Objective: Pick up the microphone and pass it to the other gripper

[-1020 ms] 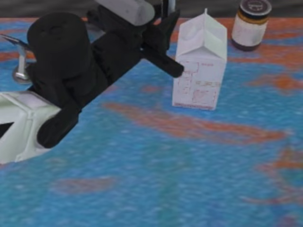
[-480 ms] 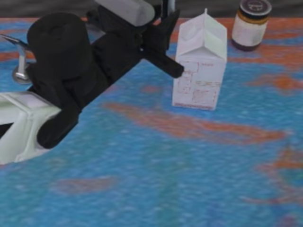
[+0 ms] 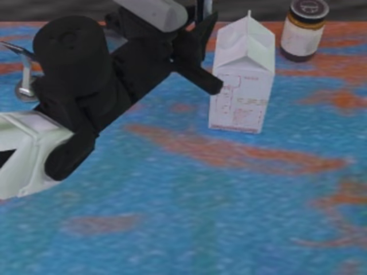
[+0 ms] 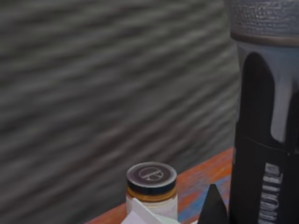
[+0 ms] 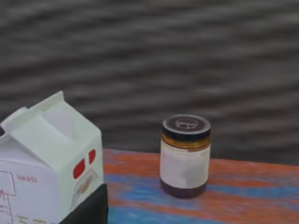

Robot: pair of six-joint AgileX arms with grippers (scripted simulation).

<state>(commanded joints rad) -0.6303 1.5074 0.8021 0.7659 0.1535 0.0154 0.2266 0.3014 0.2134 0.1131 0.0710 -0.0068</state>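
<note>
Top view, read from 9 o'clock to 3 o'clock: a silver stand [image 3: 23, 77] peeks out at the far left edge of the blue and orange table [image 3: 189, 217], partly hidden by the left arm [image 3: 86, 91], which reaches diagonally from about 8 o'clock toward 12 o'clock. At its tip the left gripper [image 3: 198, 54] sits near the table's far edge at about 12 o'clock, one black finger [image 3: 200, 77] reaching as far as the white carton [image 3: 243, 74], whether touching cannot be told. The microphone [image 3: 202, 8] shows only as a thin dark sliver by the gripper at the frame's top edge. Left wrist view: the microphone [image 4: 266, 121] stands upright close to the camera, its mesh head [image 4: 264, 18] uppermost and its black handle between the fingers, one fingertip [image 4: 212, 205] visible beside it; the gripper appears pinched on the handle. A dark-lidded jar [image 3: 304, 28] stands at about 1 o'clock, just beyond the carton and apart from it. The right arm shows only as a black fingertip in the right wrist view; its wrist camera looks at the carton [image 5: 46, 163] and the jar [image 5: 185, 156].
</note>
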